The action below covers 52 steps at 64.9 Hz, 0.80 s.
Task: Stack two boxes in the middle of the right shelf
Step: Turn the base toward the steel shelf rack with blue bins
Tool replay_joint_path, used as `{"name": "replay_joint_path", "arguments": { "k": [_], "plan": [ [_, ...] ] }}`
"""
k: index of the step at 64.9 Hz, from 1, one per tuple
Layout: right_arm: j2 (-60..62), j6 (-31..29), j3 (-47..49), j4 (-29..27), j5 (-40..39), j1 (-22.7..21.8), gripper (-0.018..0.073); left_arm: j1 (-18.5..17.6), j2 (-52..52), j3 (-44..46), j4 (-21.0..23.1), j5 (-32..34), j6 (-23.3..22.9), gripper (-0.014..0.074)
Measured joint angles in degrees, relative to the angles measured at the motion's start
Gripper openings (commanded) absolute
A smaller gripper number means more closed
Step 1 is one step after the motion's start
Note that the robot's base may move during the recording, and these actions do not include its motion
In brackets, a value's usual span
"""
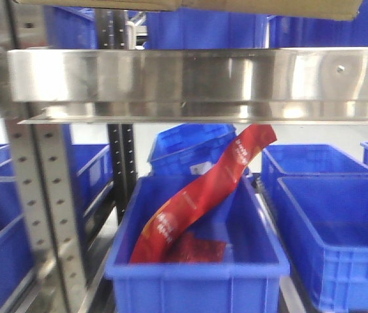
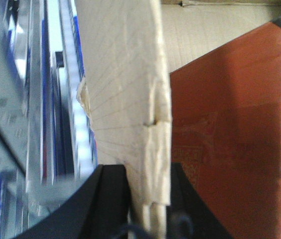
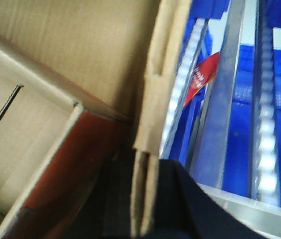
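A brown cardboard box shows as a thin strip at the top of the front view, just above the shiny steel shelf lip. In the left wrist view my left gripper is shut on the box's wrinkled side wall, one black finger on each face. My right gripper is likewise shut on the opposite box wall, with the box's open inside to its left. An orange-red item lies inside the box. Neither gripper appears in the front view.
Below the shelf stand several blue plastic bins. The nearest bin holds a red bag. A perforated steel upright rises at left. Steel rails and blue bins run close beside the right gripper.
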State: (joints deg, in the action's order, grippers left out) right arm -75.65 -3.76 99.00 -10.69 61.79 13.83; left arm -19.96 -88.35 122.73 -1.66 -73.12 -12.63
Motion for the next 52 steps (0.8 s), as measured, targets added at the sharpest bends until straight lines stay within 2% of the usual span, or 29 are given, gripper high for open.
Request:
{"name": "replay_joint_path", "arguments": {
  "k": [52],
  "plan": [
    [0.00, 0.00, 0.00, 0.00, 0.00, 0.00, -0.0151, 0.00, 0.00, 0.00, 0.00, 0.00, 0.00, -0.0111]
  ]
}}
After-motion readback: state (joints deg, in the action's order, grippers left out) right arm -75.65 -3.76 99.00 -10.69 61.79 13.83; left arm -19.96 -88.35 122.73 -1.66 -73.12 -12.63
